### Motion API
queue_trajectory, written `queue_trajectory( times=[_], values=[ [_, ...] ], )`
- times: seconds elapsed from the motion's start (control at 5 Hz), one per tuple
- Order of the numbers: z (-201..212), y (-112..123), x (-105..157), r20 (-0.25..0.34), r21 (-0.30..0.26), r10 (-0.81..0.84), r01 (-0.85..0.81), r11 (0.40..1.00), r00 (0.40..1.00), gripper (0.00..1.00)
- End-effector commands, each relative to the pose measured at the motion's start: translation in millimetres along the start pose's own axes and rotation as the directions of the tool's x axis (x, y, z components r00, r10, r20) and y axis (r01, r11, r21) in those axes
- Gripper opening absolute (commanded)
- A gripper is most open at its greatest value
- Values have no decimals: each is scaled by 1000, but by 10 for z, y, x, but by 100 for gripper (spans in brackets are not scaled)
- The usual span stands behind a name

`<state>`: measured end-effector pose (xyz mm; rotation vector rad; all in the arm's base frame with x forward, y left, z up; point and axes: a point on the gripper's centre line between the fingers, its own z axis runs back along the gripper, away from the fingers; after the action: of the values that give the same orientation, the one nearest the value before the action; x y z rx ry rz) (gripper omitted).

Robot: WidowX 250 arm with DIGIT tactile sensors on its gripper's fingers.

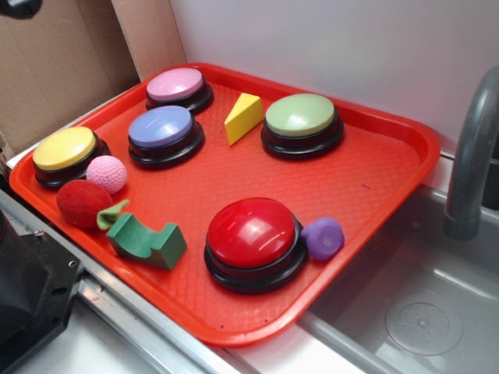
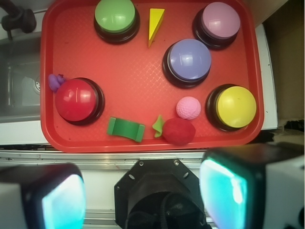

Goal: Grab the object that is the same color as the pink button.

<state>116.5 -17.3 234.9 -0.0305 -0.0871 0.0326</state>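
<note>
My tool (image 2: 143,191) sits at the bottom of the wrist view, looking straight down from high up. Its two fingers are spread wide apart: one broad pad (image 2: 62,202) fills the lower left corner and the other pad (image 2: 224,188) the lower right, both blurred by nearness, with pale casings and a teal sheen on their inner faces. Between them, just behind the gap, I see my black mount (image 2: 159,193) with small screws on its angled plate. Nothing lies between my fingers; the gap is empty. In the exterior view only a dark part of me (image 1: 27,304) shows at the lower left edge
</note>
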Motion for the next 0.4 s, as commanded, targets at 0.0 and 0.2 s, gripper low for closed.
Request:
queue_trajectory(
  times=[0.0, 0.2],
  values=[
    [0, 0, 0, 0, 0, 0, 0, 1000, 1000, 100],
    [-158, 81, 164, 20, -44, 183, -182, 982, 983, 100]
  ],
)
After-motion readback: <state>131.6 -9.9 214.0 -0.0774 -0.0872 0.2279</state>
